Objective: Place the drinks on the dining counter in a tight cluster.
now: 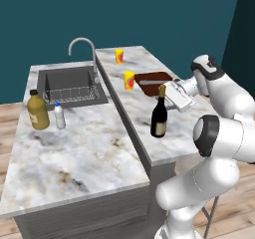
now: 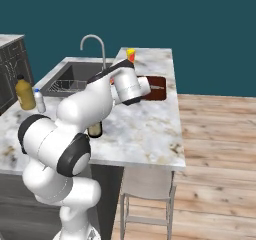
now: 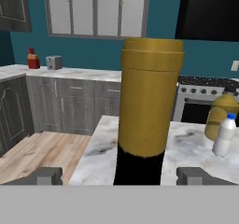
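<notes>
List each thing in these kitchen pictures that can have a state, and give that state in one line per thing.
Wine bottle: upright on the dining counter, foil-capped.
Amber bottle: upright on the lower worktop, capped.
Water bottle: upright beside the amber bottle, capped.
Two yellow cups: upright on the dining counter.
Gripper: open, fingers either side of the wine bottle's neck.
Faucet: no water running.

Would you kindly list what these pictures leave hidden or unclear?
- Wine bottle: right base view, mostly hidden behind the arm.
- Pincer: hand view, fingertips cut by the bottom edge; contact with the bottle unclear.
- Yellow bottle: hand view, cut by the right edge, water bottle overlapping.
</notes>
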Controlling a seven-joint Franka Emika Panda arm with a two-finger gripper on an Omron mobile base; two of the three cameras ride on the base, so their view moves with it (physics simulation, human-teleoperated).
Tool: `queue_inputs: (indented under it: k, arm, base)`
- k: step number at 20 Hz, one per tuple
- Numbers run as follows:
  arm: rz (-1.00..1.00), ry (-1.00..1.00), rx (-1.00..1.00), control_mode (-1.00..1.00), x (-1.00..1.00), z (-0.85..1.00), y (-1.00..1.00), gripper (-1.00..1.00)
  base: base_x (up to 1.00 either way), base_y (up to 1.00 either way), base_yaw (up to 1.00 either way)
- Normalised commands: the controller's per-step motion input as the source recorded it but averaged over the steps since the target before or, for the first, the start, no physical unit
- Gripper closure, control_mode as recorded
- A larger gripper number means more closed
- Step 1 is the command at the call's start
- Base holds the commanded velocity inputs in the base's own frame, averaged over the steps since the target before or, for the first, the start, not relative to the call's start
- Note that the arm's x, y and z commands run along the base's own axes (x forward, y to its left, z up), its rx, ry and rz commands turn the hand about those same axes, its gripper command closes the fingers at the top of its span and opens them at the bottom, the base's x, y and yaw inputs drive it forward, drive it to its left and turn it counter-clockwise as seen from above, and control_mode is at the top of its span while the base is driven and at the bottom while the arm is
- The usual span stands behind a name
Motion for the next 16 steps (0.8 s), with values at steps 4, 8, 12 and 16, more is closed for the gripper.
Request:
queue_inputs:
  k: [4,8,12,16]
  arm:
    - [0.0,-0.01,0.0,-1.0,0.0,-0.03,-0.11,-1.0]
    - [-0.06,0.0,0.01,-1.0,0.0,-0.01,-0.55,-1.0]
    - [-0.04,0.0,0.05,-1.0,0.0,0.1,-0.38,-1.0]
    - [-0.06,0.01,0.02,-1.0,-0.27,0.37,-0.18,-1.0]
  base:
    - [0.0,0.0,0.0]
    - [0.0,0.0,0.0]
    - [0.0,0.0,0.0]
    - [0.0,0.0,0.0]
